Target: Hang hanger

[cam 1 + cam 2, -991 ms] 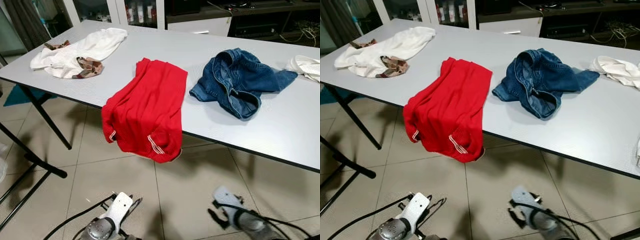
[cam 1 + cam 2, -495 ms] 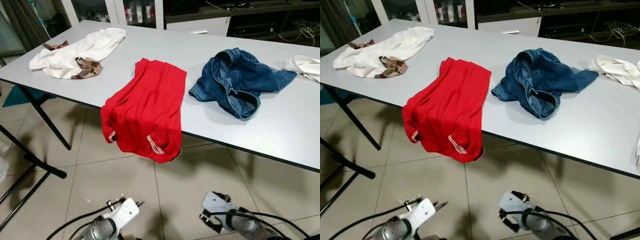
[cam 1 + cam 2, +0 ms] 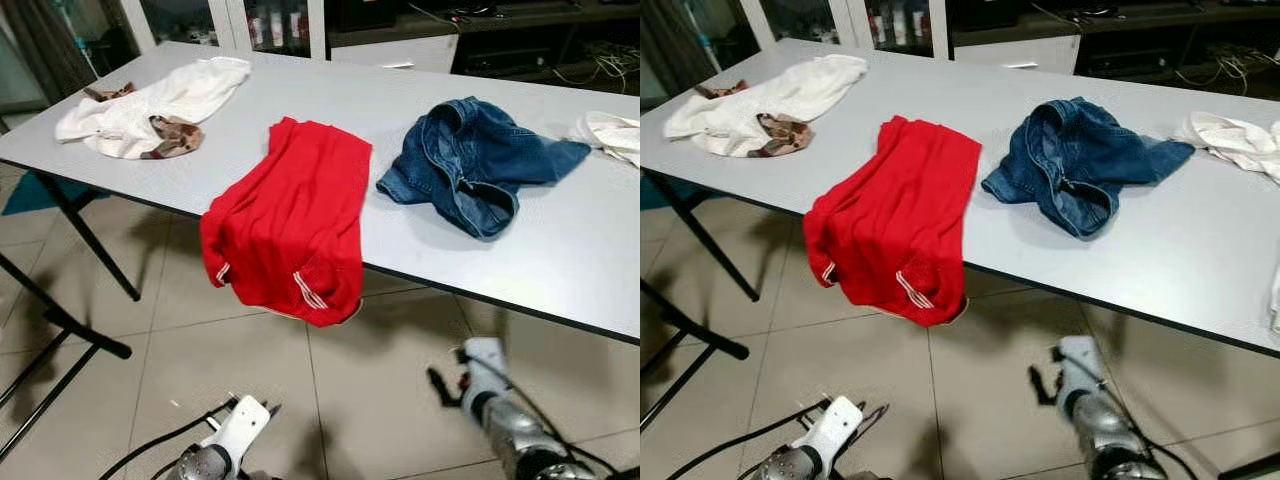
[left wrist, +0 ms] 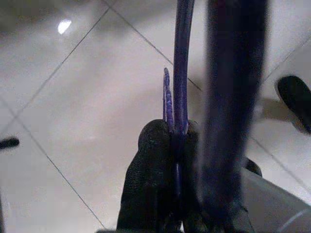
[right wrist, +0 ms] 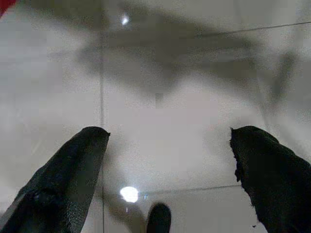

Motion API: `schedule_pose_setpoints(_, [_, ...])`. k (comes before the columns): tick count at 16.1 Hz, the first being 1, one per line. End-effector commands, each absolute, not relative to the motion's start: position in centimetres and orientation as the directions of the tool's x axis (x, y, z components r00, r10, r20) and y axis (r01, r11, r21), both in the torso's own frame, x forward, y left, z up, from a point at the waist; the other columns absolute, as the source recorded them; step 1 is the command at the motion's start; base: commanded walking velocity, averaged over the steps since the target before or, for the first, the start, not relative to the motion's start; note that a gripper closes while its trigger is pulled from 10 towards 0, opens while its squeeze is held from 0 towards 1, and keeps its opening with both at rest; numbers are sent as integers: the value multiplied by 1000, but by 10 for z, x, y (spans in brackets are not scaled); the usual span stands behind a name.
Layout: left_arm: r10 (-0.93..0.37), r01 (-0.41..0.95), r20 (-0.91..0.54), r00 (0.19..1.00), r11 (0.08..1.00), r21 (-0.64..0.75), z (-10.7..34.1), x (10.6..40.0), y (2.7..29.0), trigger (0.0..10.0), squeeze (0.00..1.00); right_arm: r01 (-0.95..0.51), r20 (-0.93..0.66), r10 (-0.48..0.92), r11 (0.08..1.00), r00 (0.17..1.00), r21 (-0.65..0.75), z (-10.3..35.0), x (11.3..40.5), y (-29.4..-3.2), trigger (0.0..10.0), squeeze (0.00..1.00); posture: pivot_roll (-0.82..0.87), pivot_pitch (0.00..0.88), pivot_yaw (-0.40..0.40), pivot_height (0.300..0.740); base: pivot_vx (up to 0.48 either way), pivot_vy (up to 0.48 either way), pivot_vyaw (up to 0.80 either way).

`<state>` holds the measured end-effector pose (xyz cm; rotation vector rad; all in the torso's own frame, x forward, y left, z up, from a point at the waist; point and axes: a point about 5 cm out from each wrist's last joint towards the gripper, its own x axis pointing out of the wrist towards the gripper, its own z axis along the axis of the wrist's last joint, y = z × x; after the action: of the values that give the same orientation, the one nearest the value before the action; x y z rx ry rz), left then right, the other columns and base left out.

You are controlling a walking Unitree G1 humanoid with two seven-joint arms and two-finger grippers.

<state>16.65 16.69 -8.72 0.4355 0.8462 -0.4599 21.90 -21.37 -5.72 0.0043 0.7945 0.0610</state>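
Left hand point(image 4: 176, 141) clenched on a thin purple hanger point(image 4: 181, 73) above the floor; right hand point(image 5: 170, 170) spread wide, holding nothing.

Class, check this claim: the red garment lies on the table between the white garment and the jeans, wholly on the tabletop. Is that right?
Not wholly. The red garment hangs over the table's near edge, as the left eye view shows; it does lie between the white garment and the jeans.

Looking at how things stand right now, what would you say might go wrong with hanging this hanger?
1. The left gripper pinches only the thin purple hanger at its fingertips; the hanger could twist or slip as the arm lifts.
2. The red garment droops over the table edge and might slide to the floor if brushed.
3. The right gripper hangs open, high over the floor tiles, so it is not steadying the hanger.
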Motion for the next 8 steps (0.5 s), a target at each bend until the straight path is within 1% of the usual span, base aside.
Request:
schedule_pose_setpoints(1, [-172, 496, -791, 587, 849, 183, -87, 167, 174, 10000, 0, -64, -728, 61, 998, 683, 24, -58, 218, -214, 10000, 0, -104, 0, 78, 736, 0, 0, 0])
schedule_pose_setpoints(3, [-159, 469, -782, 603, 863, 187, -85, 173, 175, 10000, 0, -99, -742, 84, 995, 665, 24, -62, 213, -209, 10000, 0, -96, 0, 69, 736, 0, 0, 0])
schedule_pose_setpoints(5, [-160, 475, -782, 603, 859, 191, -85, 173, 175, 10000, 0, -259, -749, 153, 965, 644, -26, -65, 210, -196, 10000, 0, -101, 0, 72, 736, 0, 0, 0])
schedule_pose_setpoints(6, [-160, 477, -782, 602, 858, 191, -85, 173, 175, 10000, 0, -286, -751, 163, 958, 640, -36, -65, 209, -194, 10000, 0, -101, 0, 72, 736, 0, 0, 0])
schedule_pose_setpoints(7, [-173, 519, -788, 591, 829, 208, -85, 171, 174, 10000, 0, -448, -768, 218, 889, 602, -98, -69, 204, -183, 10000, 0, -101, 0, 72, 736, 0, 0, 0])
schedule_pose_setpoints(8, [-167, 537, -795, 584, 813, 224, -86, 171, 175, 10000, 0, -514, -776, 257, 852, 576, -100, -71, 201, -175, 10000, 0, -109, 0, 76, 736, 0, 0, 0])
